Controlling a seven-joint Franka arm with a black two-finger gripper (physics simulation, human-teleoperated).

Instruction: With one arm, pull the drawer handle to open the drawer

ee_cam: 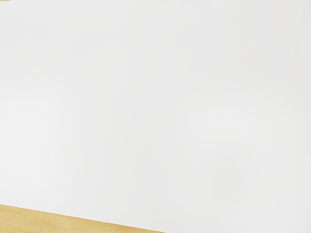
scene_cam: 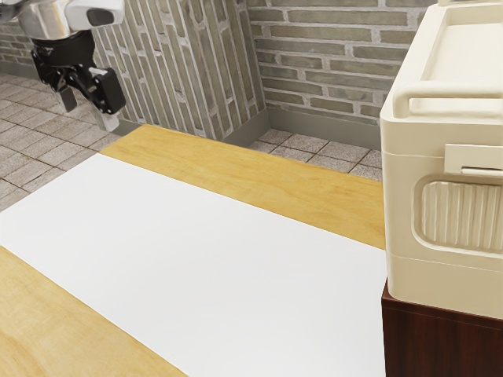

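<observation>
Wood table (scene_cam: 47, 314) comes first, a white sheet (scene_cam: 204, 259) across it. Over by the table's far corner, the gripper (scene_cam: 88, 116) hangs with its 2 fingers apart, touching nothing I can see. Well away, toward the exterior view's right, a cream box (scene_cam: 401, 196) sits on a dark brown block (scene_cam: 440, 338); which part is the drawer or its handle, I can't tell. Brick wall (scene_cam: 338, 55) stands behind.
</observation>
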